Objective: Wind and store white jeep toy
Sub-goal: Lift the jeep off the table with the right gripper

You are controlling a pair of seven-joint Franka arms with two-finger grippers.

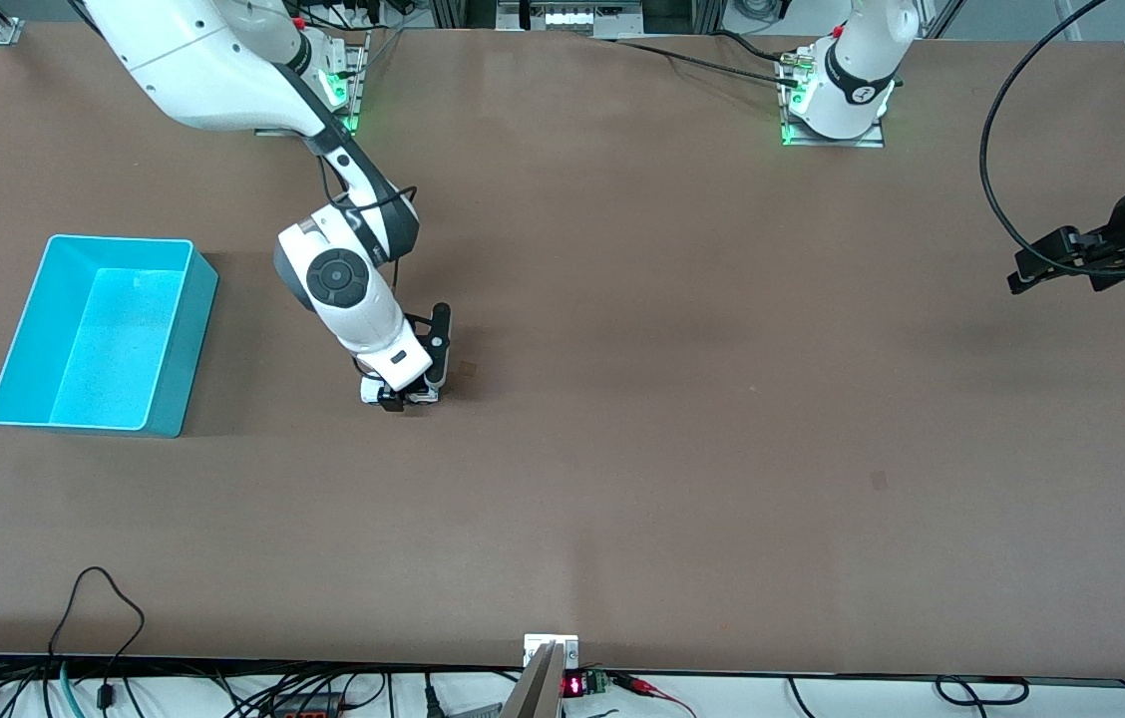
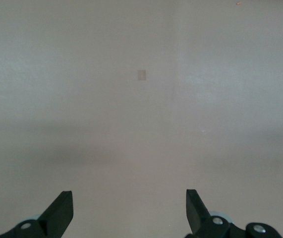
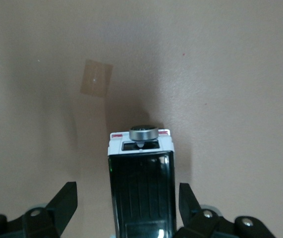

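One white jeep toy [image 3: 141, 183] is all we count of the task's own thing, and it sits on the brown table [image 1: 682, 419], low down between the fingers of the right gripper [image 1: 401, 397]. In the right wrist view we see its glossy black roof run straight out from the gripper, so its long axis lies lengthwise between the two fingers [image 3: 64, 201], which flank its sides with a gap on each; we judge them spread, not yet clamped, and the coming squeeze would press across the toy's narrow width. A round silver knob [image 3: 143, 133] stands at the toy's outer end, with one tan patch [image 3: 95, 77] on the table just past it. We count one turquoise bin [image 1: 99, 334], toward the right arm's end of the table and somewhat farther from the front camera than the toy. Of two arms, the right is on the toy; the left gripper [image 2: 130, 208] waits over bare table at its own end, fingers wide apart and holding nothing.
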